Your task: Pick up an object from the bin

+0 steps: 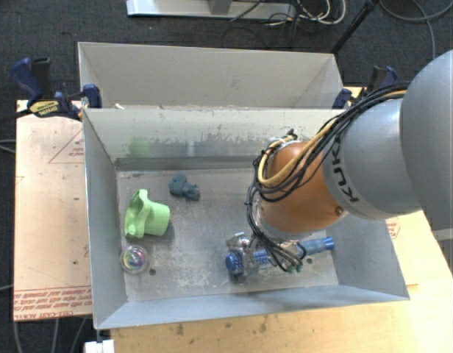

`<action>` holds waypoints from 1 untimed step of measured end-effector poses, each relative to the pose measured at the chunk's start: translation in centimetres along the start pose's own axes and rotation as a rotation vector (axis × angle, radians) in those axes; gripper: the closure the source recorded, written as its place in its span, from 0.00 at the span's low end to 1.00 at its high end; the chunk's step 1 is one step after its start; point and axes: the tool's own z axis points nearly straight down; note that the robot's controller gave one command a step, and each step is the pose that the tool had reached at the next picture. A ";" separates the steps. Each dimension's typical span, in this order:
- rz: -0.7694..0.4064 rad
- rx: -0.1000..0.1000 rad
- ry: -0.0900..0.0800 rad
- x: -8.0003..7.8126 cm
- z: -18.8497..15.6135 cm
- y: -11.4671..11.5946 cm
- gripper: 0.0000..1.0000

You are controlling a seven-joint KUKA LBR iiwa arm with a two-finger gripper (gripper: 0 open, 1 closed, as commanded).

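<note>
My gripper (245, 245) is low over the bin floor near the front, right of the middle, under the orange wrist cover. A blue thing (234, 262) lies right at its tip, touching or just below it. A blue cylindrical piece (320, 245) sticks out to the right from under the gripper; I cannot tell whether it belongs to the same thing. How the gripper stands to the blue thing is hidden by the wrist and cables.
A light green cup-like thing (146, 215) lies on its side at the left. In front of it sits a small clear ball (134, 258). A small grey-blue piece (184, 187) rests near the back wall. The arm covers the bin's right side.
</note>
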 end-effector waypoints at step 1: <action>-0.100 0.002 -0.009 0.7 -14.1 1.0 1.00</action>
